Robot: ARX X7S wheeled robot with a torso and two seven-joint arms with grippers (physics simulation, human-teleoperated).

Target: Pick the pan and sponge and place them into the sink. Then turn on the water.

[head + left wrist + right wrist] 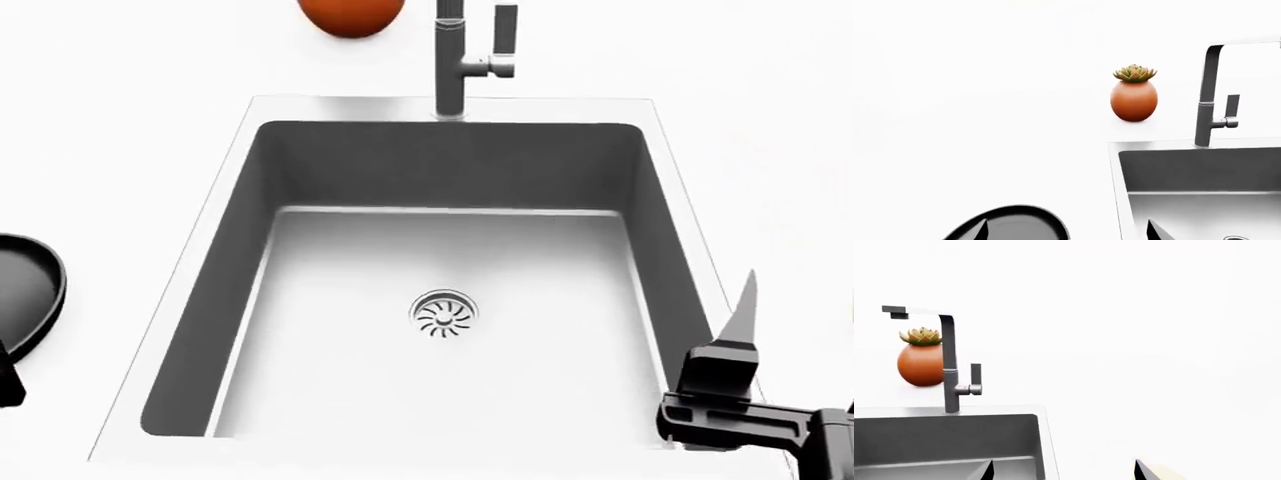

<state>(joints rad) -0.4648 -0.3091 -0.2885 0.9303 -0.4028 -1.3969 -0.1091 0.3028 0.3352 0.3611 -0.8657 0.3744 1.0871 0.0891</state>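
Observation:
The black pan (27, 295) lies on the white counter left of the sink (454, 155), cut by the frame edge. In the left wrist view the pan's rim (1029, 216) shows between and under my left gripper (1067, 231), which is open and empty; one fingertip is over the pan, the other over the sink's edge. My right gripper (1064, 471) is open and empty, straddling the sink's right rim (1044, 450). A pale yellow sliver, the sponge (1166, 474), shows beside one fingertip. No water runs from the faucet (454, 60).
An orange round pot with a green succulent (1134, 100) stands on the counter behind the sink, left of the faucet. The faucet's side lever (503, 35) points up. The drain (443, 314) sits mid-basin. One right finger (746, 305) rises over the sink's right rim.

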